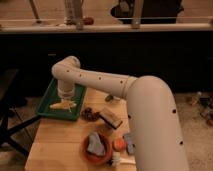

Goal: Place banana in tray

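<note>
The pale yellow banana [62,105] is held above the dark green tray [48,95] at the table's back left corner. My white arm reaches from the right across the table. Its wrist points straight down over the tray. My gripper [64,99] holds the banana. The wrist hides most of the gripper.
On the wooden table [60,142] stand a round orange-brown dish [86,152] holding a grey-blue item, an orange fruit [118,145], a brown block [111,119] and a dark cluster [90,113]. A dark chair frame [7,117] stands left of the table. A dark counter wall runs behind.
</note>
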`<action>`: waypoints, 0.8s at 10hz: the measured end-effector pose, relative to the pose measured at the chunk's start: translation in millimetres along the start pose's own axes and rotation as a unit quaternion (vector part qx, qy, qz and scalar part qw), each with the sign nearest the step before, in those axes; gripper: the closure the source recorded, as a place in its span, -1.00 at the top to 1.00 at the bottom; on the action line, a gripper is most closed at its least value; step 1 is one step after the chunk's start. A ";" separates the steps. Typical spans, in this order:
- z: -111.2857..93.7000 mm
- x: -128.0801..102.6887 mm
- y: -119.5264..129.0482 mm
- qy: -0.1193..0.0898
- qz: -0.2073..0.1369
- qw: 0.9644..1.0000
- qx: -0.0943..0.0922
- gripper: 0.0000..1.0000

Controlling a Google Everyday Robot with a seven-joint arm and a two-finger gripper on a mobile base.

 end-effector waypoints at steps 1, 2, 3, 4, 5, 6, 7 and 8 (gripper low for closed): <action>1.8 -1.5 -2.8 -0.001 0.000 1.000 -0.001 -1.00; 2.7 -2.0 -3.9 -0.002 -0.001 1.000 -0.001 -1.00; 3.6 -1.2 -5.6 -0.002 0.000 1.000 -0.001 -1.00; 4.5 1.2 -8.3 -0.002 0.002 1.000 -0.001 -1.00; 6.0 2.2 -11.1 -0.003 0.004 1.000 -0.002 -1.00; 8.0 2.9 -13.1 -0.004 0.005 1.000 -0.002 -1.00; 10.1 4.7 -15.4 -0.004 0.007 1.000 -0.003 -1.00; 11.9 5.3 -17.3 -0.005 0.008 1.000 -0.004 -1.00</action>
